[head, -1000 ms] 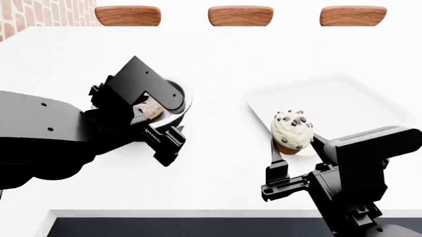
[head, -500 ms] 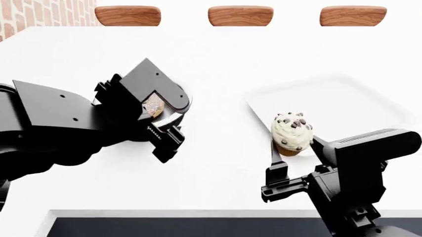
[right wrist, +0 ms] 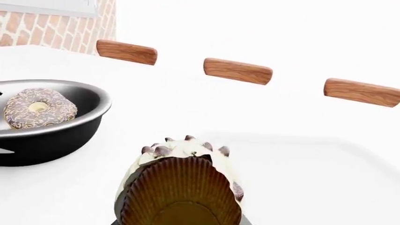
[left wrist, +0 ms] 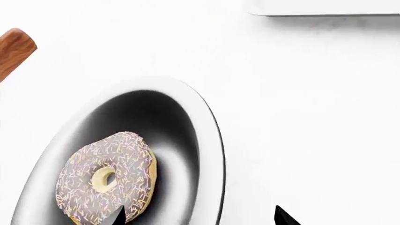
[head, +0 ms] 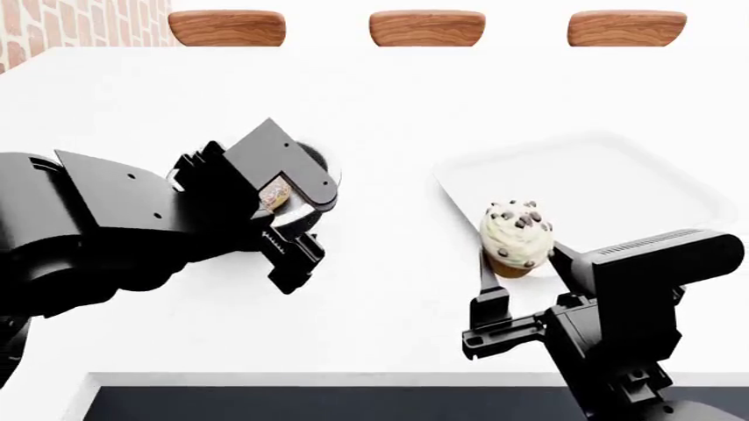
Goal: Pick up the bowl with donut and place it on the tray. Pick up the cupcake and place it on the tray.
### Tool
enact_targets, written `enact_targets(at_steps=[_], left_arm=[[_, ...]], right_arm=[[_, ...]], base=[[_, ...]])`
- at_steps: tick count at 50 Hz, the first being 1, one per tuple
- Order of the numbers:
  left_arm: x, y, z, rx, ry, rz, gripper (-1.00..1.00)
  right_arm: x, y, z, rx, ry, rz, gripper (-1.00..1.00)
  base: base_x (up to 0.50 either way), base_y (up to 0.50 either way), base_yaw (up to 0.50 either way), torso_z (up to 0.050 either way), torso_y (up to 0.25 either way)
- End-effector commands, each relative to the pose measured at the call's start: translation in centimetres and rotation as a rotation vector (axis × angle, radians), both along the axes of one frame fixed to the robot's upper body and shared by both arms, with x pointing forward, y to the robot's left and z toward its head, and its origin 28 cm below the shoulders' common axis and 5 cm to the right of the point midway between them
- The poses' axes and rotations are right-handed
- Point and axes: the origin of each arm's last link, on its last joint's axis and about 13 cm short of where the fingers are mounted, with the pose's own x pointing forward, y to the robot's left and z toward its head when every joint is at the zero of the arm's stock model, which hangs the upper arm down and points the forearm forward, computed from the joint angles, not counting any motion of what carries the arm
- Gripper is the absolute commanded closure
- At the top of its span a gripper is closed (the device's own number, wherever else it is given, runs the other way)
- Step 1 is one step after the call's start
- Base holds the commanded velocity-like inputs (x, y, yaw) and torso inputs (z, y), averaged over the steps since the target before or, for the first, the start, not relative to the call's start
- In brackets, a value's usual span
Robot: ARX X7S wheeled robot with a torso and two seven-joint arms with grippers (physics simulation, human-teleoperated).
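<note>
While the bowl (right wrist: 44, 123) is sitting on the white tabletop (head: 387, 96) at the left with the donut (left wrist: 107, 175) lying inside it, we are straddling its rim with our left claw (head: 287, 224), fingers spread, one inside and one outside. Over at the right, we are holding the cupcake (head: 517, 237) clamped in our right claw (head: 521, 272), at the near-left corner of the tray (head: 632, 171); whether it is touching the tray we cannot tell. Three wooden slabs (head: 427, 28) are lining the far edge.

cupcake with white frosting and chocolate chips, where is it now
In the head view the cupcake is right of centre, between the right gripper's fingers, at the white rectangular tray's near-left corner.
</note>
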Motion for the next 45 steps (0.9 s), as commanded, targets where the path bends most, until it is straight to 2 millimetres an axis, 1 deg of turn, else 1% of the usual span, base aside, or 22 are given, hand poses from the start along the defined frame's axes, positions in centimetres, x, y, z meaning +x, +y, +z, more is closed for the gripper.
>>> enact_targets(at_steps=[1,24,43,44,45], left_arm=[[0.7,0.1,-0.4,0.016,0.006,0.012,-1.0],[2.0,0.2,-1.9,0.008,0.036,0.021,-1.0],[2.2,0.3,-2.5,-0.007,0.033,0.014,-1.0],[2.2,0.3,-2.5,-0.006,0.033,0.013,1.0],[2.2,0.3,-2.6,-0.004,0.033,0.012,1.0]], right_arm=[[0.2,-0.1,0.1,-0.005,-0.012,-0.006,1.0],[0.8,-0.1,-0.4,-0.001,0.004,-0.006,1.0],[1.1,0.1,-0.4,-0.007,0.009,-0.004,1.0],[1.1,0.1,-0.4,-0.008,0.009,-0.005,1.0],[1.1,0.1,-0.4,-0.009,0.009,-0.005,1.0]], base=[[0.0,0.0,0.0,0.0,0.0],[0.0,0.0,0.0,0.0,0.0],[0.0,0.0,0.0,0.0,0.0],[0.0,0.0,0.0,0.0,0.0],[0.0,0.0,0.0,0.0,0.0]])
